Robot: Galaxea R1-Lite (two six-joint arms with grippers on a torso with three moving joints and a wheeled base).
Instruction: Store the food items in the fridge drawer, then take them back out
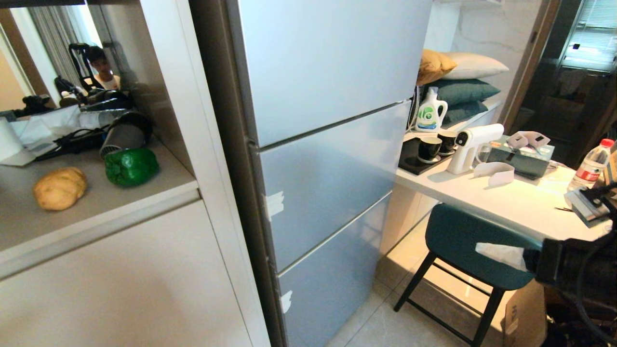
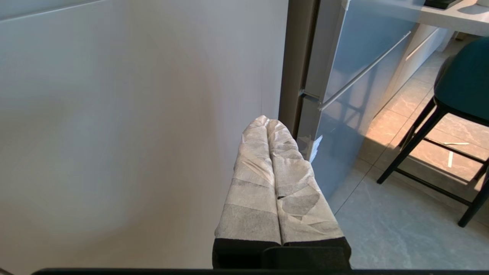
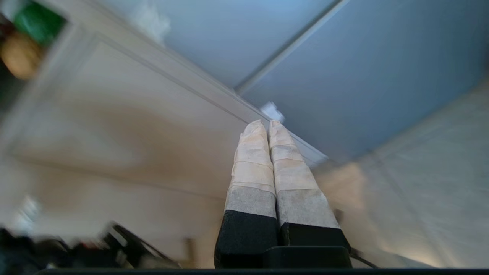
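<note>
Potato, pepper: shelf, head view | left pincer, right pincer: pressed together, empty, wrist views

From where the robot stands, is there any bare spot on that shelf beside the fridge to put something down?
Yes: the grey shelf's front strip, before the tan oval potato and glossy green bell pepper, is bare. Behind them it is crowded with a grey hair dryer and black cables.

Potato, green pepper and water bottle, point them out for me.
potato (image 1: 60, 188), head view, middle of its skin.
green pepper (image 1: 131, 166), head view, glossy front face.
water bottle (image 1: 590, 167), head view, its label.
</note>
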